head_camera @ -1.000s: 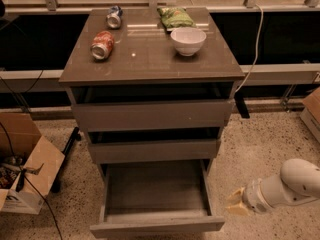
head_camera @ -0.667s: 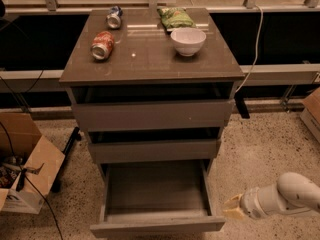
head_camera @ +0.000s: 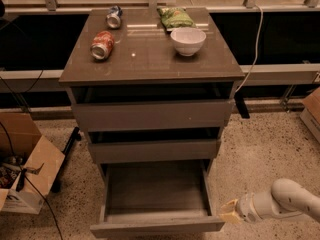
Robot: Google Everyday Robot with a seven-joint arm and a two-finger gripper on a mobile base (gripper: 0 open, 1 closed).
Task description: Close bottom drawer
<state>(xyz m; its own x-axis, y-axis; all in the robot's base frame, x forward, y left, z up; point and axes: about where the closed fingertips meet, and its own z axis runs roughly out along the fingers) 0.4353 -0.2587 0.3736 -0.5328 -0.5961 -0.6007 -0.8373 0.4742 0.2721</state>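
The bottom drawer (head_camera: 156, 226) of a grey-brown cabinet is pulled far out, its deep box showing bare inside. Its flat front panel runs along the lower edge of the camera view. My gripper (head_camera: 230, 211) is at the lower right, on a white arm, just right of the drawer's front right corner and level with the panel. It points left toward that corner. I cannot tell whether it touches the panel.
The top drawer (head_camera: 152, 115) and middle drawer (head_camera: 154, 150) stand slightly out. On the cabinet top (head_camera: 150, 59) are a white bowl (head_camera: 188, 40), a red can (head_camera: 102, 44), another can (head_camera: 114, 17) and a green bag (head_camera: 175, 18). A cardboard box (head_camera: 25, 164) sits at the left on speckled floor.
The arm has dropped lower and edged slightly to the left; the gripper now sits lower beside the drawer's front corner. The drawer has not visibly moved.
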